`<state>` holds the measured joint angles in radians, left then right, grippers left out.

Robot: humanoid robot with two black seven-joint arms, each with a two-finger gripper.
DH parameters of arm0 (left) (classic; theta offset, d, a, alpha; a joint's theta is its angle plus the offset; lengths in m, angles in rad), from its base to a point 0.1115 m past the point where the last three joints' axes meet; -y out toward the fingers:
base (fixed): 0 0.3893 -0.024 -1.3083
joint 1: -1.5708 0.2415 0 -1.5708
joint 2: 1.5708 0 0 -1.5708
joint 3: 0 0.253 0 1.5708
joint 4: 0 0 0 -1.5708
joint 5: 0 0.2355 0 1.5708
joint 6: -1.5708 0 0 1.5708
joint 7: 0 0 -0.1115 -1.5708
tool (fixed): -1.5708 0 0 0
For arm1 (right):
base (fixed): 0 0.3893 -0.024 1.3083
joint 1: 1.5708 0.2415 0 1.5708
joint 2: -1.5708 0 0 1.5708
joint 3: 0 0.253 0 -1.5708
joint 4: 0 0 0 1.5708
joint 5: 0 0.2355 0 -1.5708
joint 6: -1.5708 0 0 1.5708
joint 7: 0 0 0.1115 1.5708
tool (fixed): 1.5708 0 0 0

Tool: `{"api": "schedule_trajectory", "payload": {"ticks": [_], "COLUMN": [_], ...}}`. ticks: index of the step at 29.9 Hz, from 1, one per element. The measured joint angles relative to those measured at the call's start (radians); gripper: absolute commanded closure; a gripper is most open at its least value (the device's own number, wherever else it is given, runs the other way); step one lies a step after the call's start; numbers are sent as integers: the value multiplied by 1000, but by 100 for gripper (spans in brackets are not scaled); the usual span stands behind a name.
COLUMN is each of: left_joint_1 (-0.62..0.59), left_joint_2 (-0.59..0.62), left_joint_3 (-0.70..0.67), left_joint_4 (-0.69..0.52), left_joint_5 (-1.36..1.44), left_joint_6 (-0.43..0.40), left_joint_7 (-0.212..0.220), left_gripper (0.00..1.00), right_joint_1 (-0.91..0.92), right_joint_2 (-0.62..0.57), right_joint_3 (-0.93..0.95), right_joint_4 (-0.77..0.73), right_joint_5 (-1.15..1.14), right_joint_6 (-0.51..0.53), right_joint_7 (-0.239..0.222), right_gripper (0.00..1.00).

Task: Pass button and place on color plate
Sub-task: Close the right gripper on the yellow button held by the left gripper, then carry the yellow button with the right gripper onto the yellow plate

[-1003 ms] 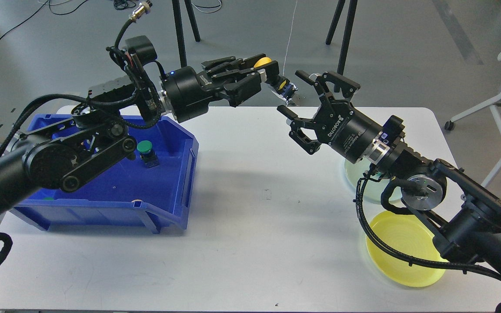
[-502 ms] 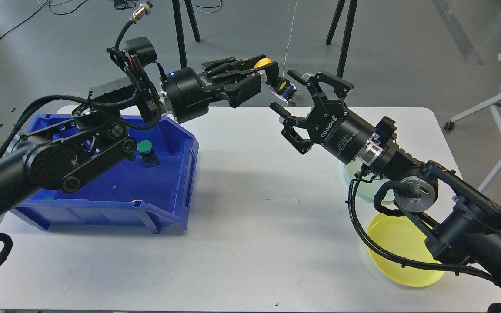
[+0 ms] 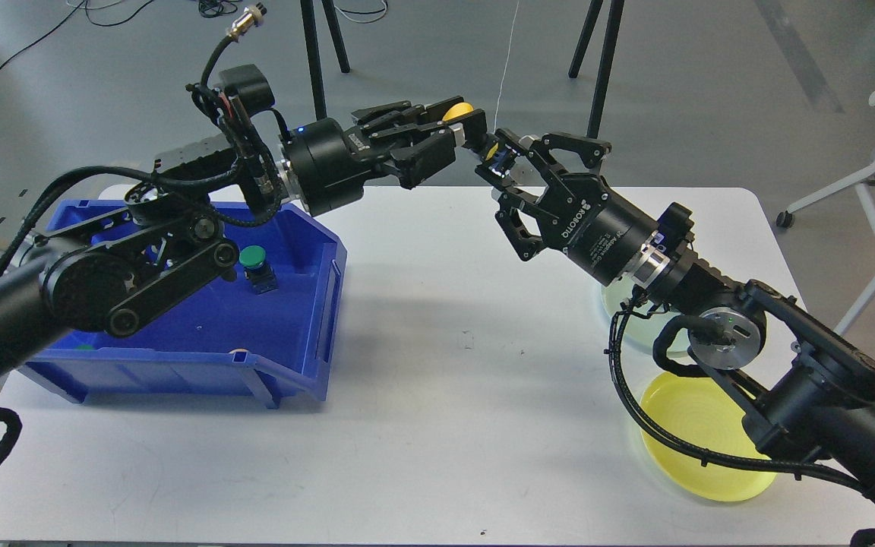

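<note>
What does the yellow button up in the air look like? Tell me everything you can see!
The yellow button has a round, shiny yellow cap that looks like plastic. A dark, blocky body with a bit of yellow and blue sticks out sideways from it, toward the right. It is held high above the white table, lying sideways. The left claw pinches the cap end, and the right claw closes around the body end.

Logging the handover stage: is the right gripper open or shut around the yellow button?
Open. The right gripper has its fingers spread on either side of the yellow button, which the left gripper holds.
</note>
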<state>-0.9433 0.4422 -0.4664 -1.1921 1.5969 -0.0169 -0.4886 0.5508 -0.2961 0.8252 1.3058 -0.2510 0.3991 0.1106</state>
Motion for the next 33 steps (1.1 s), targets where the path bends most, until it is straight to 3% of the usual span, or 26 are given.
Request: {"api": "schedule_trajectory", "payload": {"ticks": [3, 5, 11, 18, 28, 33], "left_joint_1": [0, 0, 4, 6, 6, -2], "left_joint_2": [0, -2, -13, -16, -15, -29], "left_joint_3": [0, -5, -15, -21, -95, -114], "left_joint_4": [-1, -1, -3, 8, 53, 78], "left_joint_5": [0, -3, -33, -211, -734, -895], "left_joint_6": [0, 0, 31, 47, 26, 10], "left_joint_7": [0, 0, 0, 0, 0, 0], "left_gripper": [37, 22, 8, 1, 1, 1], "right_joint_1": [0, 0, -17, -58, -277, -396], "right_joint_2": [0, -2, -33, -126, -531, -662], "right_joint_3": [3, 7, 30, 41, 71, 64], "right_joint_4": [0, 1, 11, 72, 183, 177], "right_joint_5": [0, 0, 4, 4, 0, -10], "right_joint_6": [0, 0, 2, 5, 5, 3], "right_joint_7": [-1, -1, 1, 2, 2, 0], "right_gripper": [79, 79, 79, 79, 79, 79]}}
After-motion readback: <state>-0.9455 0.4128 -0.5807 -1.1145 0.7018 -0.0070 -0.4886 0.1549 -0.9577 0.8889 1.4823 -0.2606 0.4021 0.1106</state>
